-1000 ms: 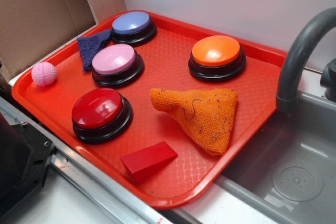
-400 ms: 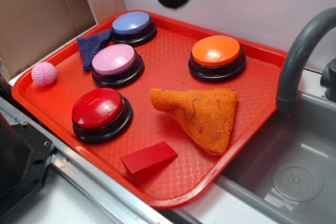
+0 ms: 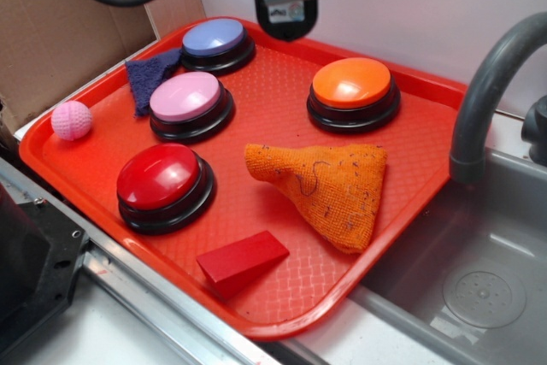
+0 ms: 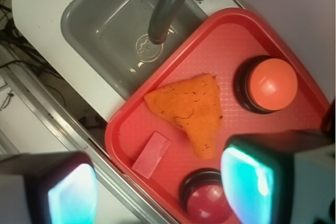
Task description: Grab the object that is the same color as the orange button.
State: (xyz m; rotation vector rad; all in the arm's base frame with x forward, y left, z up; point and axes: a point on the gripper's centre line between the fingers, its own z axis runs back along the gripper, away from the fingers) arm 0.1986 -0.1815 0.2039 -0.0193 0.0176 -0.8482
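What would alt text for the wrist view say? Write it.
Overhead view of a red tray holding an orange rag at centre, an orange button beyond it, a red wedge block and a red button, beside a grey sink.

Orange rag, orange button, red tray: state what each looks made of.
Orange rag: looped terry-like cloth, matte, fuzzy nap, soft folds, dark thread specks.
Orange button: probably hard plastic; the dome is glossy with a highlight, on a shiny black base.
Red tray: likely molded plastic, with a fine raised grid texture and a smooth rolled rim.
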